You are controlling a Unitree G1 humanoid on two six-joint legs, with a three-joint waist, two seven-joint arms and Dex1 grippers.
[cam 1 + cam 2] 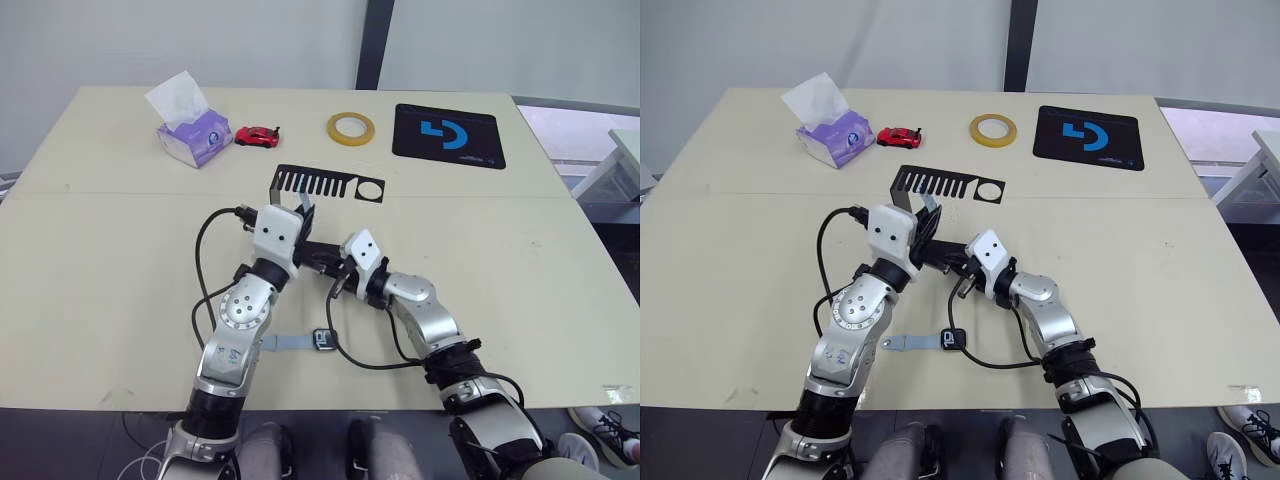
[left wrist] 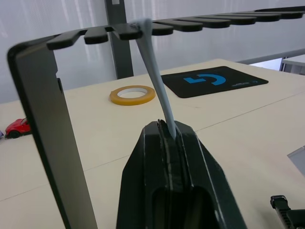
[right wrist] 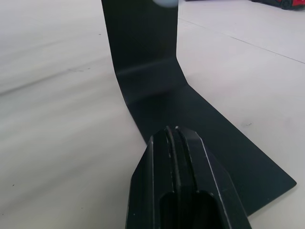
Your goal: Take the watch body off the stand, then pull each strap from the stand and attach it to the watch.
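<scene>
While left gripper (image 2: 167,138) jaws clamp the strap (image 2: 155,76) hanging from the stand (image 1: 325,183) comb at frame centre, right gripper (image 3: 176,138) jaws sit together over the stand foot. Watch body (image 1: 323,340) with other strap (image 1: 290,342) lies on tabletop (image 1: 100,260), lower centre.

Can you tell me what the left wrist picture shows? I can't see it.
The left gripper pinches a pale blue-grey strap hanging from a slot in the black stand. Behind sit a yellow tape roll and a black mouse pad.

Left gripper (image 2: 167,136) fingers pinched together; right gripper (image 3: 174,133) fingers closed, arms converging
</scene>
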